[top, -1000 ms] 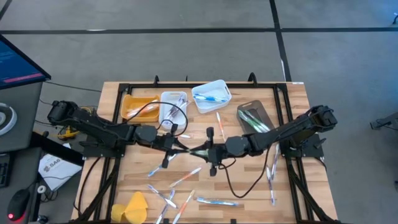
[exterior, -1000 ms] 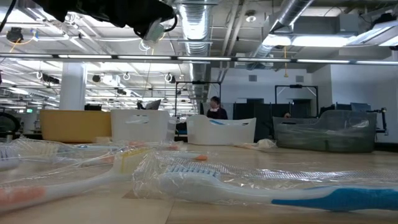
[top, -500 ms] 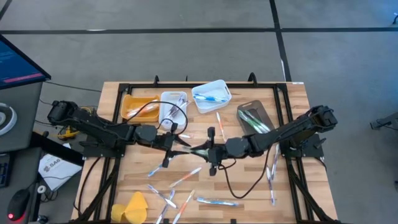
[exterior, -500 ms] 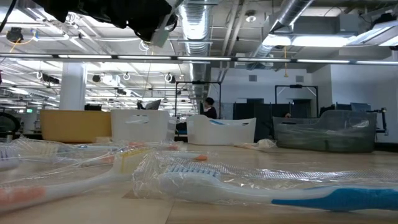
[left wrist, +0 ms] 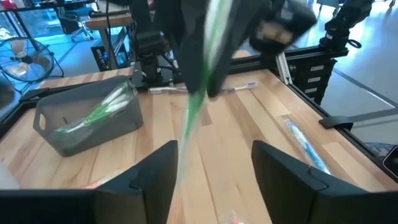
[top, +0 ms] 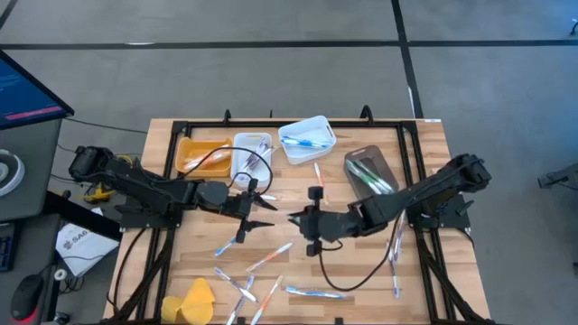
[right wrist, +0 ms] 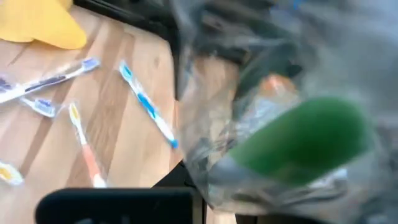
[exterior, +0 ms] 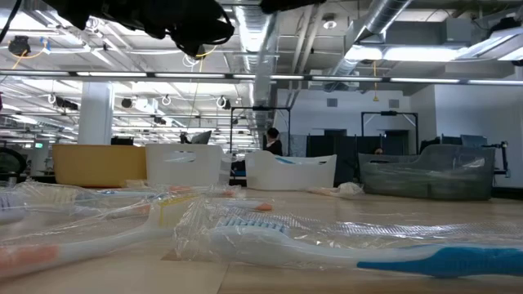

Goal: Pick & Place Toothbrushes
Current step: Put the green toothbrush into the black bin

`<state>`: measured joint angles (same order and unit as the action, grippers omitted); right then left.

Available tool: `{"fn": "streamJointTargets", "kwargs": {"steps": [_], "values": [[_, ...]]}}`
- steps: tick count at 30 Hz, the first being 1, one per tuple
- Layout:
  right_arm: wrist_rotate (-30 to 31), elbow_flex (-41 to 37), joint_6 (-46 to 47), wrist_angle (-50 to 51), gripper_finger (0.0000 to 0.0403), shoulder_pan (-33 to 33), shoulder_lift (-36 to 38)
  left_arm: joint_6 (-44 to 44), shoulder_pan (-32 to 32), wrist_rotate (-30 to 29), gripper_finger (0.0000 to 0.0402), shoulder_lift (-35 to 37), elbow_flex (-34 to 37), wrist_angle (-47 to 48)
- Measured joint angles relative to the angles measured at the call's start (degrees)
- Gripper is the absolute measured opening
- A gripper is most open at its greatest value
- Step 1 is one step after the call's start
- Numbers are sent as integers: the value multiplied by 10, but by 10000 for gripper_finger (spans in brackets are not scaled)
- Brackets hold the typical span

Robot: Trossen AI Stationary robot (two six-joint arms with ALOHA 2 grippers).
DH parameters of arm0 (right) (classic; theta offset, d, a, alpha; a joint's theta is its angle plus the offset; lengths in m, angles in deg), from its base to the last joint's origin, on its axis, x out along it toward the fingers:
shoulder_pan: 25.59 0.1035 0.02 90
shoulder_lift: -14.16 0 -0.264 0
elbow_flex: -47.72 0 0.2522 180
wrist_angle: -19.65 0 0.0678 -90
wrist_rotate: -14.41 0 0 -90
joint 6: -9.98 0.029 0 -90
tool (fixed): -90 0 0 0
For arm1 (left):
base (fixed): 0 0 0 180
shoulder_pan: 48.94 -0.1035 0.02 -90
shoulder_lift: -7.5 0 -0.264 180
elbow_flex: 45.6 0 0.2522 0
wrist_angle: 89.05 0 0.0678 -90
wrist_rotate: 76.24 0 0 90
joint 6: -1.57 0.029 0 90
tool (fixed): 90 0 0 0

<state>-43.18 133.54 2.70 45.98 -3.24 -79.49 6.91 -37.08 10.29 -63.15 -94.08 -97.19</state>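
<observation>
1. Over mid-table, the left gripper stood with its fingers spread and nothing between them.
2. Just beside it, the right gripper was clamped on a wrapped green toothbrush.
3. Loose toothbrushes lay scattered on the near boards.
4. Green ones lay in the grey bin; a blue one in the white bin.

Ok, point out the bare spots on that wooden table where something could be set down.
Bare wood shows between the grey bin and the table's right edge, and in the near right corner beyond the blue-handled toothbrush. The near left is crowded with scattered wrapped toothbrushes and a yellow lump.
</observation>
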Motion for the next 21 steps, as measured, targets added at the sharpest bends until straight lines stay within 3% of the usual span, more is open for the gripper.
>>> {"fn": "streamJointTargets", "kwargs": {"steps": [5,10,13,18,21], "values": [[65,64,162,211,31,26,0,-1,0,0,203,0,0,25],[71,161,386,503,31,19,0,-1,0,0,203,0,0,58],[72,203,477,619,31,5,0,-1,0,0,202,0,0,63],[69,262,566,778,31,-29,1,-1,0,0,203,0,0,65],[28,264,532,764,31,-56,13,-1,0,0,201,0,0,66]]}}
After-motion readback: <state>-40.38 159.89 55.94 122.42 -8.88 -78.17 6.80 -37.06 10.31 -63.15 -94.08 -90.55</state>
